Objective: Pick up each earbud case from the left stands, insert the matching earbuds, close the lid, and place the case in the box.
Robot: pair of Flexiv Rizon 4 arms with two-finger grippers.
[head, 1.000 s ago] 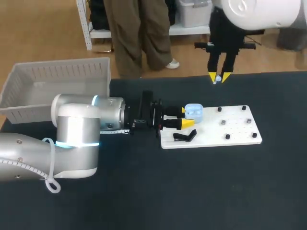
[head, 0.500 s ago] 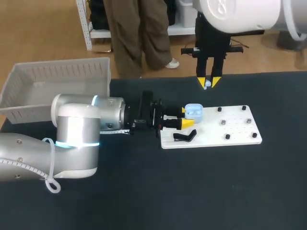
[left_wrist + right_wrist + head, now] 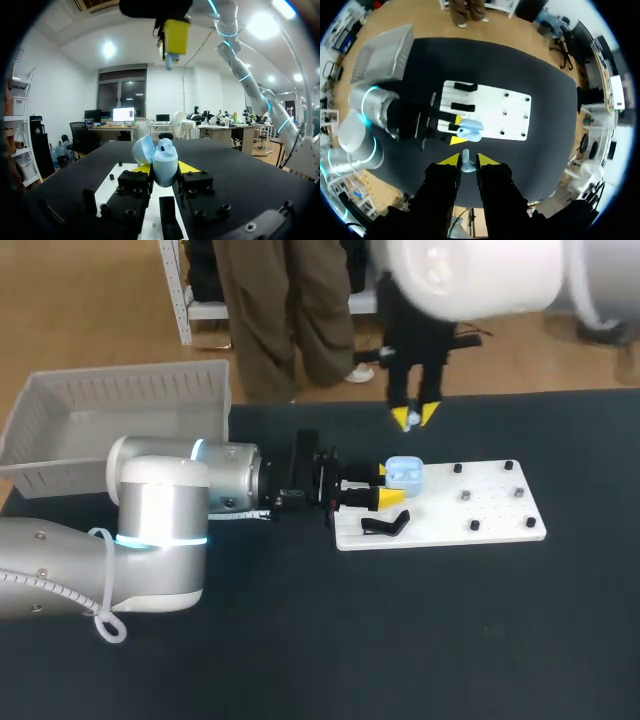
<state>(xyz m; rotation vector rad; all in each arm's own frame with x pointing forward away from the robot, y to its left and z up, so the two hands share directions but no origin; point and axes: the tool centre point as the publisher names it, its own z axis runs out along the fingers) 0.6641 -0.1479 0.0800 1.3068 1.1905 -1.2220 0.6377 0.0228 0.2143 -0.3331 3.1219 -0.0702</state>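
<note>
A light-blue earbud case (image 3: 404,474) with its lid up sits at the left end of the white board (image 3: 500,525). My left gripper (image 3: 386,484) lies level over the table and is shut on it. In the left wrist view the case (image 3: 163,158) stands between the yellow fingertips (image 3: 187,167). My right gripper (image 3: 414,418) hangs above and just behind the case, pointing down, shut on a small pale earbud (image 3: 465,163). The left wrist view shows that gripper (image 3: 172,40) overhead. From the right wrist the open case (image 3: 469,129) lies ahead of the right gripper (image 3: 467,159).
A pale plastic bin (image 3: 120,410) stands at the table's back left. A black stand (image 3: 386,525) lies on the board's near left part, and several small dark pegs (image 3: 490,495) dot its right half. Dark tabletop spreads in front of the board.
My right arm has swung leftward with the earbud, from behind the board's middle to just behind the case. The left arm and the case have stayed still.
</note>
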